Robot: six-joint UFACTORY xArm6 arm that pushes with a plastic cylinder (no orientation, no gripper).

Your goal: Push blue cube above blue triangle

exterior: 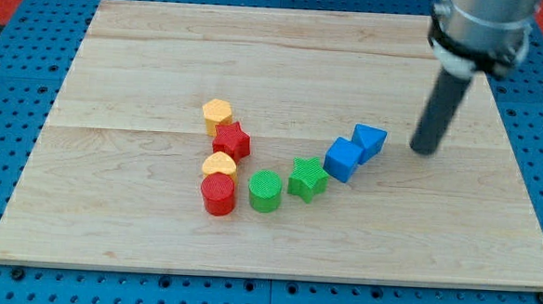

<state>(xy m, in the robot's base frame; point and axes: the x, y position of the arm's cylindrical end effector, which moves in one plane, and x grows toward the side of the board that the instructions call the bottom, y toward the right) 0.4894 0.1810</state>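
Note:
The blue cube [343,159] sits on the wooden board [165,53], right of centre. The blue triangle [370,140] touches it at its upper right. My tip [424,149] rests on the board to the right of the blue triangle, a short gap apart from it. The dark rod rises from the tip toward the view's top right.
A green star [307,178] touches the blue cube's lower left. A green cylinder [265,190], a red cylinder [218,194], a yellow half-round block [219,163], a red star [232,141] and a yellow hexagon [217,115] cluster left of it.

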